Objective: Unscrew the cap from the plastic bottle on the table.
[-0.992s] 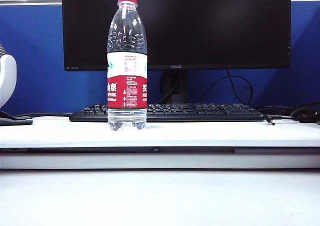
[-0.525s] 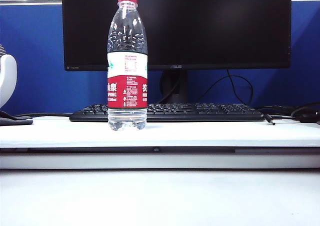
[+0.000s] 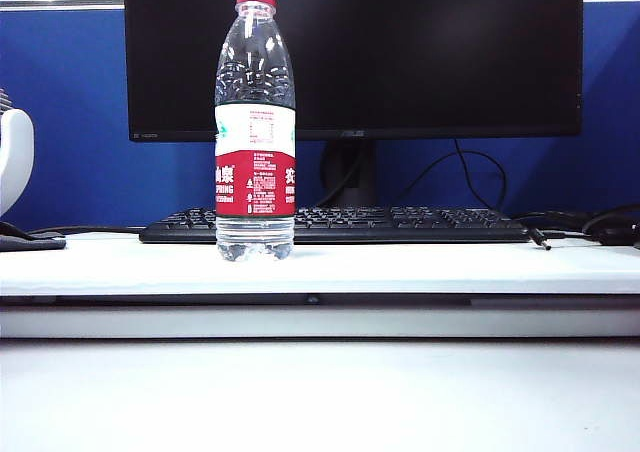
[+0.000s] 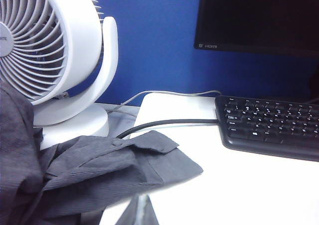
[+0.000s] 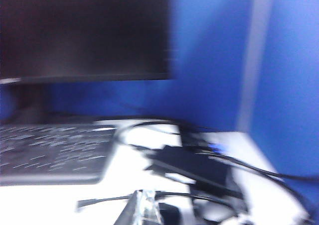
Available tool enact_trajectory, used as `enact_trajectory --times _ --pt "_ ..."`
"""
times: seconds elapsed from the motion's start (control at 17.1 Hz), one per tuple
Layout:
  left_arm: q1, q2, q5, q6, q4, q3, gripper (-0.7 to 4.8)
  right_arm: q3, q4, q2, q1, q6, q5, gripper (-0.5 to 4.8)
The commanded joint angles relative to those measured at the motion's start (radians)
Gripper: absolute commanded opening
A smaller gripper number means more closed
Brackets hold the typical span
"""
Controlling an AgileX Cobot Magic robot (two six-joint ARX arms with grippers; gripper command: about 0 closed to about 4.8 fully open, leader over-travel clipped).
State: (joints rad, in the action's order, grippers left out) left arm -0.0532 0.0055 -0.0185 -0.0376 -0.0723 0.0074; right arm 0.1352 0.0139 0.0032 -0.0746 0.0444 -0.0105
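The bottle (image 3: 255, 122) stands upright on the table (image 3: 450, 267), left of centre in the exterior view, just in front of the keyboard (image 3: 400, 222) and the dark monitor (image 3: 400, 52). Look at the neck: bare threads, an open mouth, only the thin red ring (image 3: 255, 2) left below it. The cap is in none of the views (where it ended up, nobody can say from here).

Neither arm shows in the exterior view. The left gripper (image 4: 142, 212) sits low at the edge of its own camera, fingers pressed together with nothing between them, looking out at a white fan (image 4: 50, 51) and a grey cloth (image 4: 89, 175). The right gripper (image 5: 144, 207) is likewise pinched closed and empty. Its picture is smeared, with cables and the keyboard's end barely readable.

By the look of it, the unscrewing is done and this is the parking step. Doing it well means keeping both arms well apart from the open bottle, since a nudge would tip it, and keeping the right arm clear of those cables.
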Motion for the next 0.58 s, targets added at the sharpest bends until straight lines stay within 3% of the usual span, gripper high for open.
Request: enact_trajectory --times 0.06,0.41,0.58 --pt "-0.002 -0.002 -0.004 0.004 -0.011 0.0 -0.05 -0.022 0.017 -0.002 -0.027 0.008 -0.014 -0.01" --pt "-0.002 -0.002 -0.004 0.004 -0.011 0.0 -0.05 -0.131 -0.003 -0.002 -0.026 0.041 -0.007 -0.01" --pt "-0.002 -0.002 -0.004 0.004 -0.011 0.0 -0.05 -0.131 0.051 -0.002 0.047 0.031 0.06 -0.01"
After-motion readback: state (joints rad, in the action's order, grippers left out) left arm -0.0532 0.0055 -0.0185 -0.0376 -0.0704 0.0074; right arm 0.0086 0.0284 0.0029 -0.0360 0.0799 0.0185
